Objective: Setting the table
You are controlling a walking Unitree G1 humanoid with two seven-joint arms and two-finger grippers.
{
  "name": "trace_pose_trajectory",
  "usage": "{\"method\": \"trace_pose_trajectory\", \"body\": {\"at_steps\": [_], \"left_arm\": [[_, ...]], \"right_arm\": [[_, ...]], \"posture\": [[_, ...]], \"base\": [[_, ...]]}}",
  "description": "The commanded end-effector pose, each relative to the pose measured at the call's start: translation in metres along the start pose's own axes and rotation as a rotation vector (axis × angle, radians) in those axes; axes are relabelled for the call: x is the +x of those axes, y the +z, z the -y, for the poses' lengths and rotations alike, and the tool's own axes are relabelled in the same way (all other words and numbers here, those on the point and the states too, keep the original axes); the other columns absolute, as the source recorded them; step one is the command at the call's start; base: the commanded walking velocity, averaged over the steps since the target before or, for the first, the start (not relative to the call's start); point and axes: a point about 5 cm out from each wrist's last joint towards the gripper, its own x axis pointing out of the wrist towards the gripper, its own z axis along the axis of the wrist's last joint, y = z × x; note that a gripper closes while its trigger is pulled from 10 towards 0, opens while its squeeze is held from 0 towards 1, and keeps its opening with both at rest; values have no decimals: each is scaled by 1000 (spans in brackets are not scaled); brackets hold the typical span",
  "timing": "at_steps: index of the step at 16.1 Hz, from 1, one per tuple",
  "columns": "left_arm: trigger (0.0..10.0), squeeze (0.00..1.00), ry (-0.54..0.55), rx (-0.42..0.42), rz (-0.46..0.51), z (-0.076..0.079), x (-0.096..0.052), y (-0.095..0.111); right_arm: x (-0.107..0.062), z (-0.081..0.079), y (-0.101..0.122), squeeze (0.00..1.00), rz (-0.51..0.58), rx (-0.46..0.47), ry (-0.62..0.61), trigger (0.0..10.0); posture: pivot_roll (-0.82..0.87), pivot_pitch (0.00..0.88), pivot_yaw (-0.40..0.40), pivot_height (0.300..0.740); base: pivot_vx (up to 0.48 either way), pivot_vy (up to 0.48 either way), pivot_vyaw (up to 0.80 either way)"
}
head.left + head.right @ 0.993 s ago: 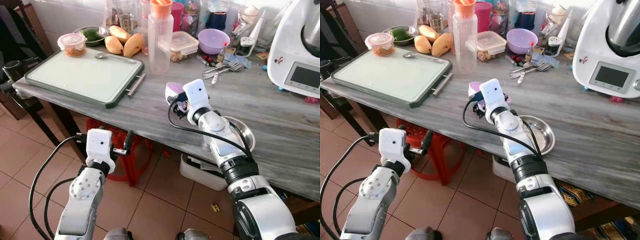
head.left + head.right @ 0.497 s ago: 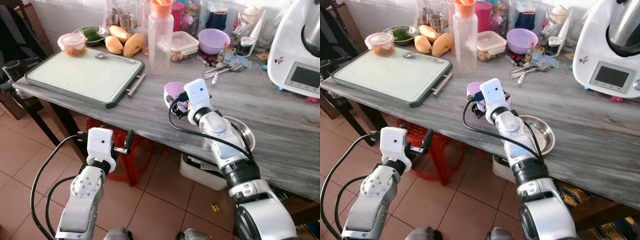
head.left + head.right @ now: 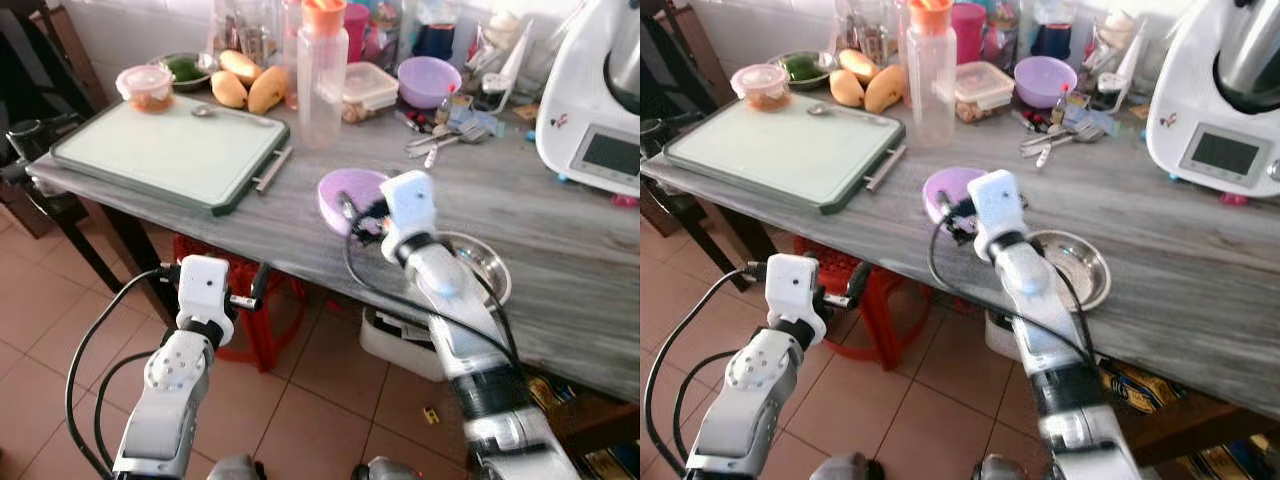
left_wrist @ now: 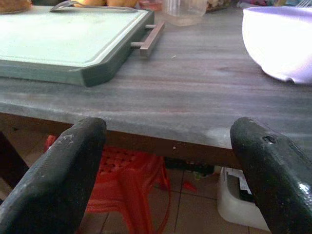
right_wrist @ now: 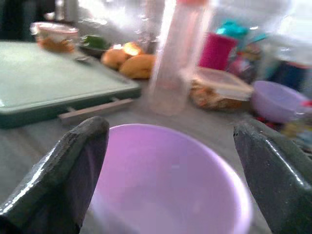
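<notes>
The right gripper (image 5: 165,180) is hovering just near of a purple bowl (image 3: 348,195) that is sitting on the grey table (image 3: 560,250), close to its near edge. Its black fingers (image 5: 58,170) are spreading wide, one at each side of the bowl, gripping nothing. Just right of the bowl, a steel dish (image 3: 1075,268) is lying on the table. The left gripper (image 4: 165,175) is hanging just in front of the table edge, above the tiled floor, its fingers also spreading wide and holding nothing. A green tray (image 3: 165,150) is resting on the far left of the table.
</notes>
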Motion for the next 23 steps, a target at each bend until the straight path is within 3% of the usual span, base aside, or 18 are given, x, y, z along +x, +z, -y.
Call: {"method": "trace_pose_trajectory", "body": {"at_steps": [1, 2, 5, 9, 13, 21, 23], "left_arm": [[10000, 0, -5, 11, 3, 1, 2, 1], [10000, 0, -6, 10, 4, 1, 2, 1], [10000, 0, -19, 6, 10, 5, 6, 2], [10000, 0, -22, 5, 8, 5, 6, 2], [10000, 0, -24, 11, 4, 4, 3, 1], [10000, 0, -22, 31, -18, -4, -6, 0], [10000, 0, -24, 31, -21, -4, -6, 0]], "right_arm": [[-12, 13, 4, 1000, 14, -42, -81, 10000], [-25, 20, 2, 1000, 10, -67, -148, 10000], [-48, 30, -24, 1000, -143, 24, -285, 10000], [-50, 41, -38, 1000, -273, 140, -427, 10000], [-42, 52, -41, 1000, -342, 235, -468, 10000], [-56, 33, -64, 1000, -539, 310, -440, 10000], [-55, 36, -66, 1000, -549, 325, -443, 10000]], "posture": [[14, 0, 9, 740], [-1, 0, 11, 740], [-14, 0, 17, 740], [-9, 0, 17, 740], [0, 4, 17, 740], [11, 38, 26, 740], [12, 42, 26, 740]], "base": [[0, 0, 0], [0, 0, 0], [0, 0, 0], [0, 0, 0], [0, 0, 0], [0, 0, 0], [0, 0, 0]]}}
